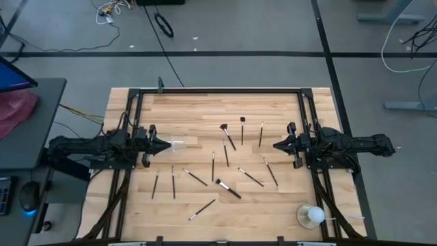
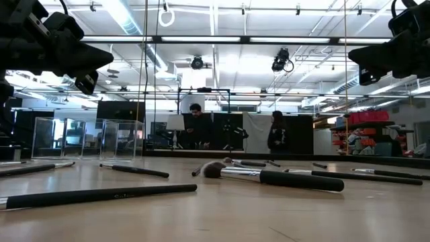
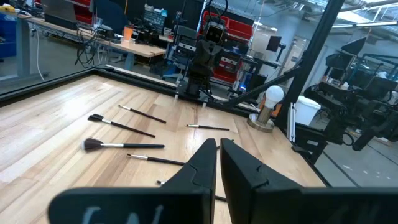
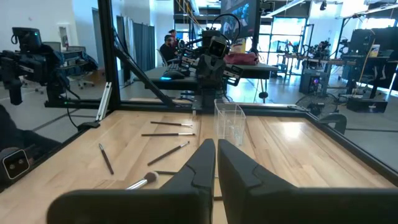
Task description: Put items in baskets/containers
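High view: a pale butcher-block table [image 1: 205,109] with visible plank seams, framed by black rails, fills the centre of the frame. Slim makeup brushes [image 1: 228,188] lie scattered flat across its middle and lower half, thin dark handles, some with silver ferrules and small tufts; one near upper centre has a fanned brown tuft [image 1: 227,136]. A small clear plastic holder [image 1: 176,145], square-sided and see-through, stands at centre left just in front of the left gripper [image 1: 166,144], apart from it and with no brush inside. The right gripper [image 1: 276,145] sits at centre right, over bare wood. Both grippers have their dark angular fingers pressed together and hold nothing. At lower right sits a white ball-like object [image 1: 311,216] with a stick.
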